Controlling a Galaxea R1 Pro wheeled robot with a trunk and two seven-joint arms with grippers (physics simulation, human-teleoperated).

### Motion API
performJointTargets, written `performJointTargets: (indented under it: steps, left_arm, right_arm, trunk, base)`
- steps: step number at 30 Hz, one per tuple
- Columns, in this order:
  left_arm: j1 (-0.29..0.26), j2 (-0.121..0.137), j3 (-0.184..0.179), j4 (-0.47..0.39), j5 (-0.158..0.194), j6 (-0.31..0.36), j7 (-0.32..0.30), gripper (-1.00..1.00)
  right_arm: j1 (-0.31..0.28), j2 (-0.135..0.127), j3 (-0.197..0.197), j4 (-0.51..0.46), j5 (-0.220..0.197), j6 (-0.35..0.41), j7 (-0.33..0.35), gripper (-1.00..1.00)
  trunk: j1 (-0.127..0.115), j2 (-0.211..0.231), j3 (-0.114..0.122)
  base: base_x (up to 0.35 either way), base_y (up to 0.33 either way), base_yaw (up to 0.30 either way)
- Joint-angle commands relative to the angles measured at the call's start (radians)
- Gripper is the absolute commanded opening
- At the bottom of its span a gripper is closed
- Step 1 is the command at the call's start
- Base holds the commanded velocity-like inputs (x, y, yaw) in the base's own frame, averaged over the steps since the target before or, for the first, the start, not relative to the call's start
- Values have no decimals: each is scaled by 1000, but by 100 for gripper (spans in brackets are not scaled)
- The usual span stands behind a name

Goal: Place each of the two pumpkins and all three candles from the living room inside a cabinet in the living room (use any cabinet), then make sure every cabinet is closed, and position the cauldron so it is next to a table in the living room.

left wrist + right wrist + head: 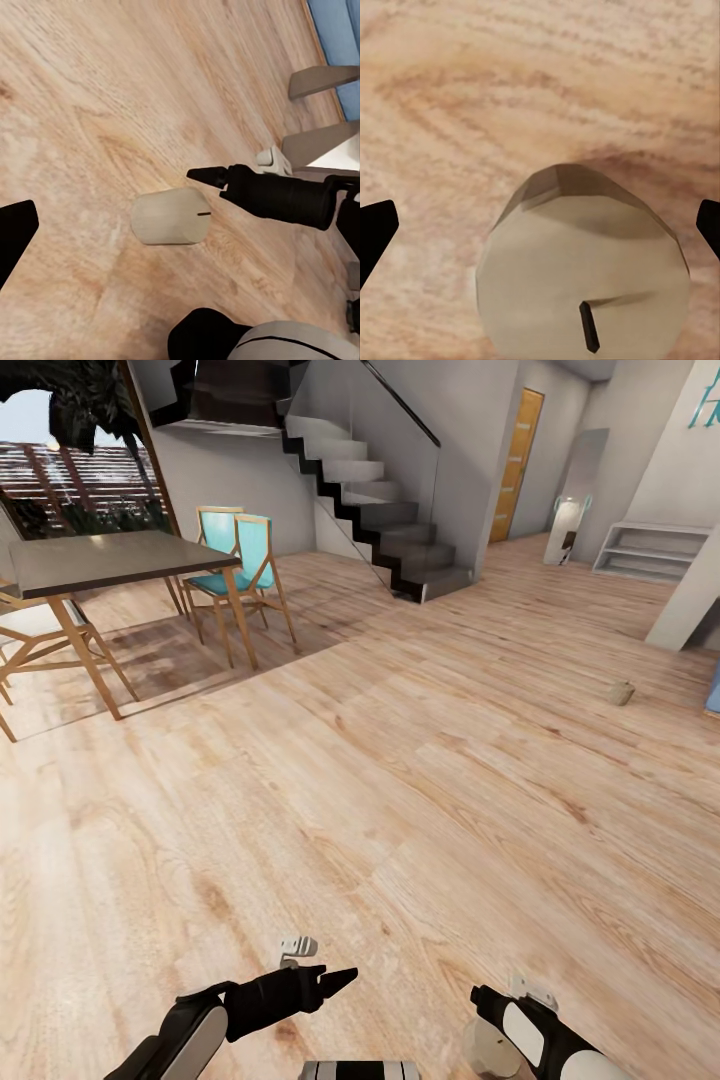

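A pale beige candle [489, 1050] stands on the wooden floor at the bottom right of the head view. My right gripper [480, 998] hangs just above it. In the right wrist view the candle [585, 285] with its dark wick lies between the right gripper's [540, 225] widely spread fingertips [375, 232], which stay clear of it. The left wrist view shows the same candle [169, 216] beside a black finger of the right gripper [277, 195]. My left gripper [335, 978] is open and empty, pointing toward the right arm. Another candle [620, 693] sits far off on the floor at the right.
A dark dining table [110, 560] with teal chairs [245, 560] stands at the left. A staircase [390, 510] rises at the back, with a low white shelf [650, 550] to its right. Something blue [713, 690] is at the right edge. Open wooden floor [400, 780] lies between.
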Motion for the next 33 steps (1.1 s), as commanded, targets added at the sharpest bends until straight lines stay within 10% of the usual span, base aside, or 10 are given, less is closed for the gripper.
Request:
performJointTargets:
  steps: [1, 9, 17, 33]
  left_arm:
    - [-1, 1, -1, -1, 9, 8, 1, 100]
    - [-6, 2, 19, -17, 61, 113, -20, 100]
    - [-16, 23, 196, -82, 100, 205, -34, 100]
    - [-15, 25, 222, -90, 95, 205, -44, 100]
  right_arm:
    - [0, 0, -6, -2, 1, 7, -3, 100]
    - [1, 2, -5, 0, 3, 7, -3, 100]
    - [0, -2, -4, 4, 4, 7, -3, 100]
    - [1, -3, -4, 6, 4, 7, -3, 100]
  trunk:
    - [0, 0, -1]
    - [2, -2, -24]
    - [2, -2, -24]
    - [5, -3, -47]
  base:
    - [0, 0, 0]
    - [0, 0, 0]
    - [0, 0, 0]
    - [0, 0, 0]
